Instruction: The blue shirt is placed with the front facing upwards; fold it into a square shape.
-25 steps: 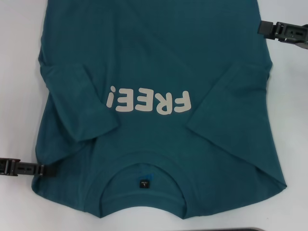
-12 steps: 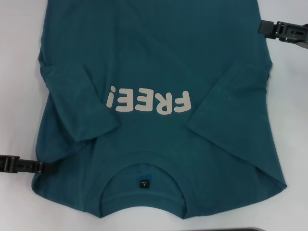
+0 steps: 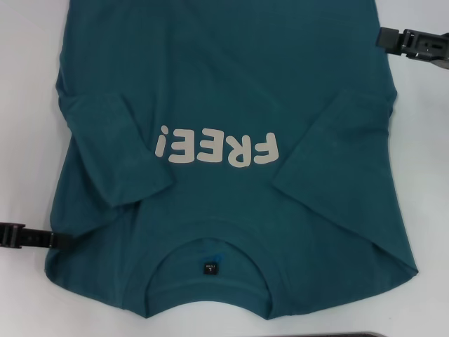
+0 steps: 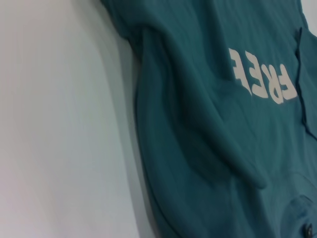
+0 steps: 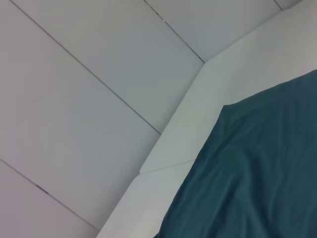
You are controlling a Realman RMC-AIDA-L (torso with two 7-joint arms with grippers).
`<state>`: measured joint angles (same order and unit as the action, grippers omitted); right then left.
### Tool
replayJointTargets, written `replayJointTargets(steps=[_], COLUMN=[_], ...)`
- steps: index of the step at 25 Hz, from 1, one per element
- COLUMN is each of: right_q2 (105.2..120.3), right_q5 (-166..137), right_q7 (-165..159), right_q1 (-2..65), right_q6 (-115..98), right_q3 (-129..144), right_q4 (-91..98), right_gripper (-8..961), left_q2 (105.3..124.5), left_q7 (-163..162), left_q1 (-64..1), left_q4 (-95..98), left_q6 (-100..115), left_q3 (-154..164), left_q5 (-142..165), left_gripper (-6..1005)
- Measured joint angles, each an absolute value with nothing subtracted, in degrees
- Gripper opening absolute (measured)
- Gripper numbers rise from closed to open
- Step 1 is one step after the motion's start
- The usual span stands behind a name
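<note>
Teal-blue cotton, a large short-sleeved shirt (image 3: 231,161), is spread front-up across a white desk (image 3: 28,140), its white "FREE!" lettering (image 3: 219,147) shown and both sleeves folded inward. The collar with a small black neck label (image 3: 210,267) lies nearest the robot. The left hand (image 3: 59,240) is seen at the shirt's near left edge, the right hand (image 3: 382,38) at its far right edge; whether either is parted or closed cannot be told.

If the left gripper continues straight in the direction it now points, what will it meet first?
Most likely the blue shirt: the left gripper points inward at the shirt's near side edge, by the shoulder. Its height above the cloth is unclear.
</note>
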<state>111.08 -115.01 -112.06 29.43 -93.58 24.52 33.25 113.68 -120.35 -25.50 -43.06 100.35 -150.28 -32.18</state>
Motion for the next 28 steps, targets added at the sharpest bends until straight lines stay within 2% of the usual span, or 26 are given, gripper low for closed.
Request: replayJointTargets(steps=[15, 17, 25, 28], right_q2=[111.12, 111.16, 111.36, 111.96], right_q5=[-114.8, -114.8, -115.2, -115.4], right_q7=[-111.9, -111.7, -111.5, -112.3], right_q1=[28.9, 28.7, 27.5, 27.1], right_q6=[-93.7, -94.2, -98.0, -99.2], right_q3=[24.6, 24.9, 28.0, 31.7], right_q4=[33.2, 33.2, 33.3, 33.3], right_gripper=[815, 813, 806, 803], left_q2=[113.18, 112.92, 112.23, 112.01], left_q7=[-120.6, -120.6, -120.5, -120.3], left_q1=[-25.0, -24.7, -23.9, -23.6], left_q4=[-43.1, -43.1, -43.2, -43.1], left_q6=[99.4, 99.9, 103.2, 103.7], left_q3=[-149.7, -149.9, -149.7, -149.7], left_q5=[-32.2, -32.2, -31.5, -31.3], left_gripper=[226, 50, 50, 50])
